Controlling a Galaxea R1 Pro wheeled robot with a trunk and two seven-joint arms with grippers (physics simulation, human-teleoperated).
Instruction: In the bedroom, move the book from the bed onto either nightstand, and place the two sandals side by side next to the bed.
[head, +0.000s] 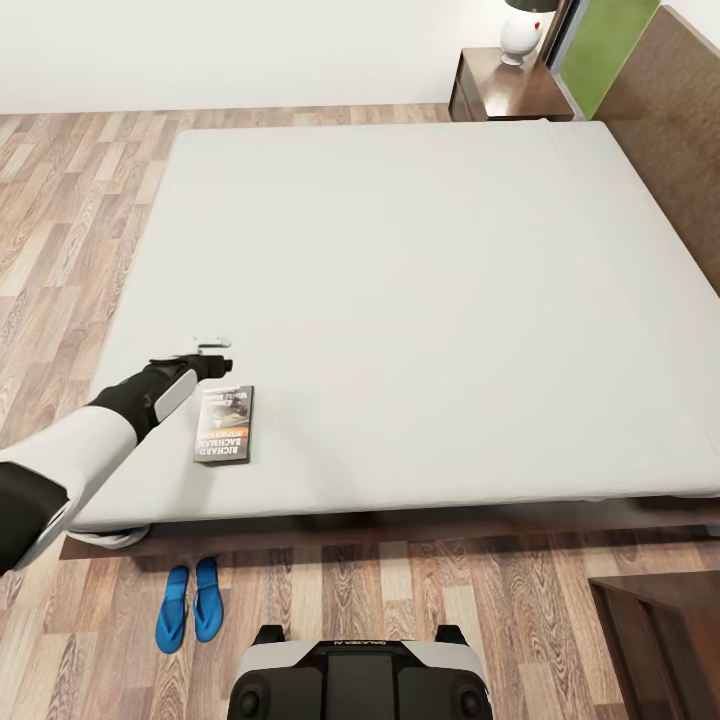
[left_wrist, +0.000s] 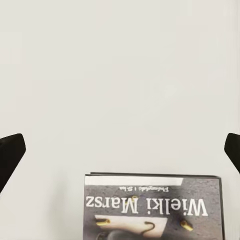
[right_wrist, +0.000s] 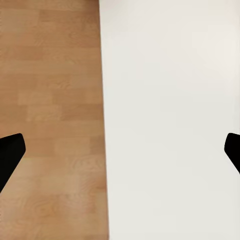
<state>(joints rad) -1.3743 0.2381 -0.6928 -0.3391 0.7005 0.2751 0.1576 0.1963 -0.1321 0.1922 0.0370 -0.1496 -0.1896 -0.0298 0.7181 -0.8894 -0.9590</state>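
One flat glossy book (head: 224, 424) lies beside the left pincer (head: 213, 347), spread wide, empty.

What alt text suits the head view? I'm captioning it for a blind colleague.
The robot's left arm reaches over a pale bed, its claw just beyond a small dark book near the edge. Two blue sandals lie together on the wood floor below; a nightstand stands beyond.
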